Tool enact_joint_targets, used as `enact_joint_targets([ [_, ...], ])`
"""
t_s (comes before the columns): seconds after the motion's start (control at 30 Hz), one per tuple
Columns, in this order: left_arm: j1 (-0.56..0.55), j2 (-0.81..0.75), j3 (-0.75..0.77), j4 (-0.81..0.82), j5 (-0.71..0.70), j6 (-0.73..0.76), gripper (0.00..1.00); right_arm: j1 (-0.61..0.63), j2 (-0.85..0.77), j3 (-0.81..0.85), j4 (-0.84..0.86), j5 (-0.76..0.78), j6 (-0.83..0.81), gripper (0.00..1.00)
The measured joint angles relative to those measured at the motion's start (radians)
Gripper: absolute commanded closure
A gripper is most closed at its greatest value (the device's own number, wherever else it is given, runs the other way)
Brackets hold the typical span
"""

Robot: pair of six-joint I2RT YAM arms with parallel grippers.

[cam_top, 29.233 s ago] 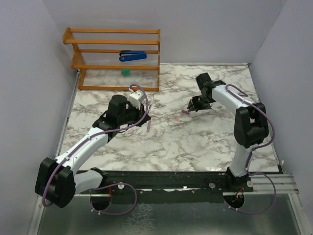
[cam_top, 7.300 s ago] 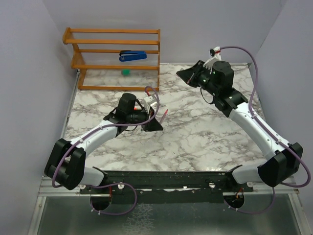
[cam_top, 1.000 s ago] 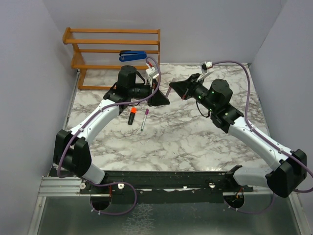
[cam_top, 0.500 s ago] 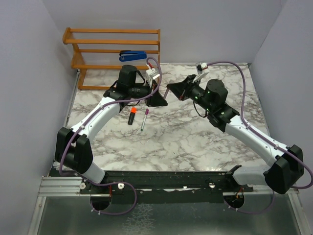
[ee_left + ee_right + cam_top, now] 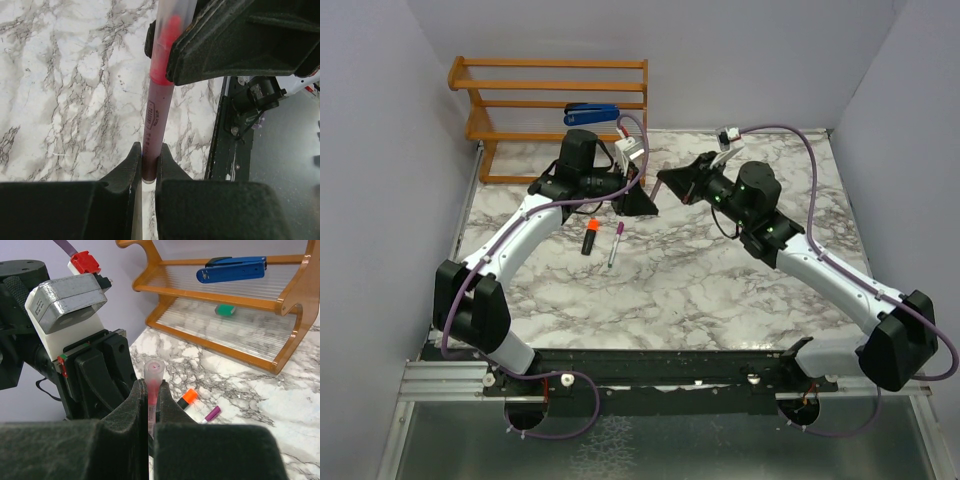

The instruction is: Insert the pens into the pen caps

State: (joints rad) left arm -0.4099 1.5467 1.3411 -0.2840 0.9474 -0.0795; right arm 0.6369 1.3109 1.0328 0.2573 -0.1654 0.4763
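Marble-patterned tabletop enclosed by plain grey walls, with one orange wooden rack at the far left corner carrying one blue stapler-like object on its middle shelf and one small green object on the shelf below. Both arms meet above the middle of the table: the left gripper is closed on the lower end of the pink pen, and the right gripper is closed on the translucent pink cap, whose mouth sits over the pen's red end in the left wrist view. Judged risks: if the two axes are not in line, further pushing could bend the thin barrel or make it slip back through the left fingers; the narrow grip on the cap could let it pivot or pop free; and a cap only partly seated may drop off once either jaw pair lets go. On the table near the left arm lie one black marker with its orange cap and one slim grey pen with its purple-magenta cap, just beside each other and apparently already joined. Count: two arms, three pens, three caps, one rack, one stapler-like object, one green object.
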Motion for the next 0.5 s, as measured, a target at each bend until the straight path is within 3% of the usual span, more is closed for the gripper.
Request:
enact_joint_targets([
  [0.5,0.005,0.005,0.026,-0.065,-0.029,0.039,1.00,0.003,0.013,-0.012,0.032,-0.007,0.001,1.00],
])
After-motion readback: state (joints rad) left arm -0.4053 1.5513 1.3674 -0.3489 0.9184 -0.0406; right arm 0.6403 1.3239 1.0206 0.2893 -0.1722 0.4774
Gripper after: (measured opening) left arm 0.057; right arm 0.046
